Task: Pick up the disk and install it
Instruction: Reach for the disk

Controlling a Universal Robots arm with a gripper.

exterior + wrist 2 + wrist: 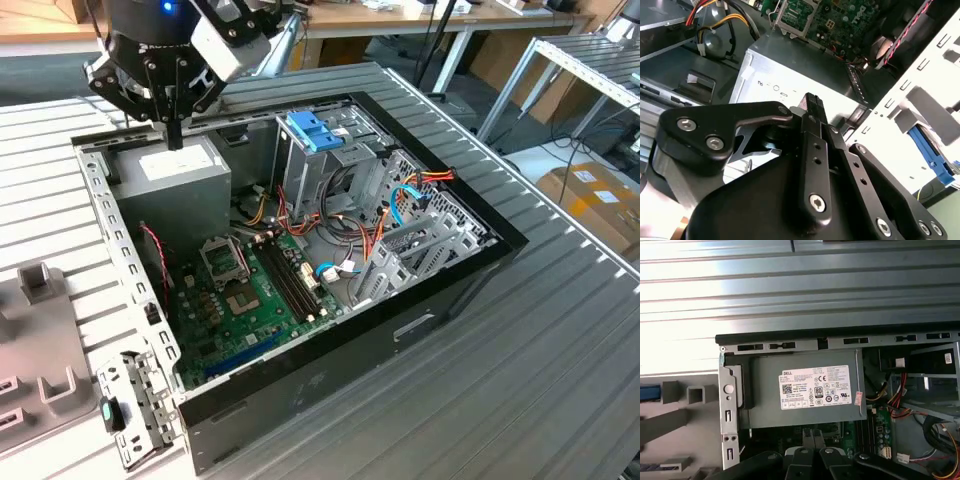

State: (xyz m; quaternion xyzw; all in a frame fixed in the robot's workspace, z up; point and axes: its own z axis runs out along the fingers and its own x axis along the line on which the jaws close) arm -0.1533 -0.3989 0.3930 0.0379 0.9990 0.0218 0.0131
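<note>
**Gripper over the power box**

The gripper hangs just above the grey power box in the open case. Its jaws are close together and hold nothing. The disk lies outside the case wall, blue edge peeking.

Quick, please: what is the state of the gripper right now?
Gripper: closed, holding nothing, tips over the power supply.

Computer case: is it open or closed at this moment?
Open. In the exterior view the computer case has no side cover; its motherboard, power supply and drive cage lie exposed.
</note>
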